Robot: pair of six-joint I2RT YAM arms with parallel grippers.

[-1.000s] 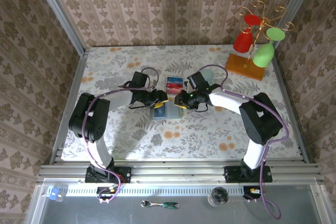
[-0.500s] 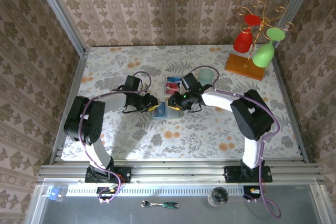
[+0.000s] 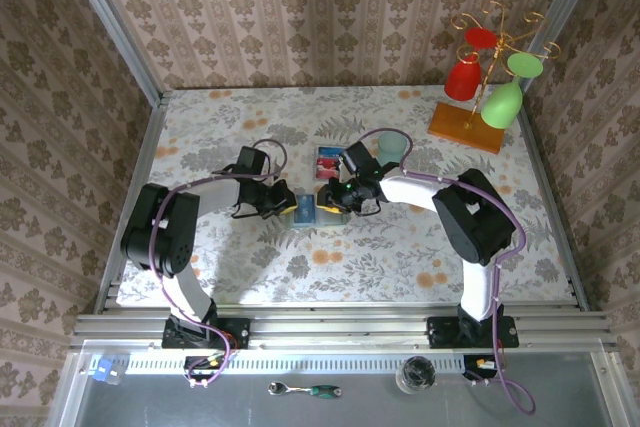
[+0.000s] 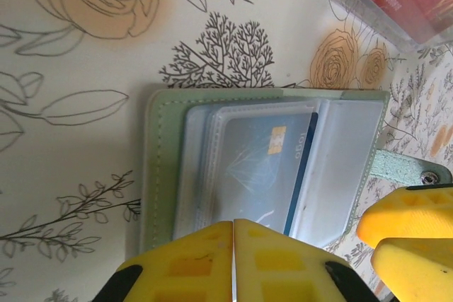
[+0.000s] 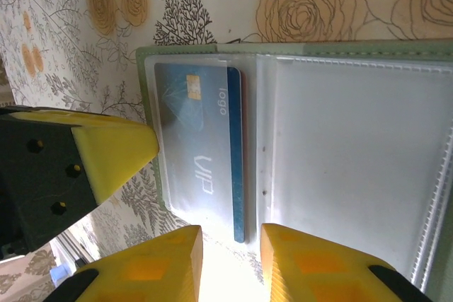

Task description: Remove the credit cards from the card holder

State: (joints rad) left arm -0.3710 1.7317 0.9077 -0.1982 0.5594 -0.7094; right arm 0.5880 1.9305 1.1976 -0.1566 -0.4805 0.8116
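Moved: left jaws have closed up; both arms drew in.
Left gripper (image 4: 233, 228): shut, on the card holder (image 4: 159, 167) edge at six o'clock.
Right gripper (image 5: 230, 235): slightly parted, astride the sleeved blue card (image 5: 195, 139) at six.
Advice: pinch card end, slide straight out.

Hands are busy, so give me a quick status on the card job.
Left gripper shut at edge of the open grey-green soft wallet. Right gripper open over blue plastic card, card in clear sleeve. Nothing in the way.

a pale teal cup (image 3: 392, 144) above centre, a stand (image 3: 466, 127) hung with red and green glasses upper right, a wrench (image 3: 303, 388) bottom centre.
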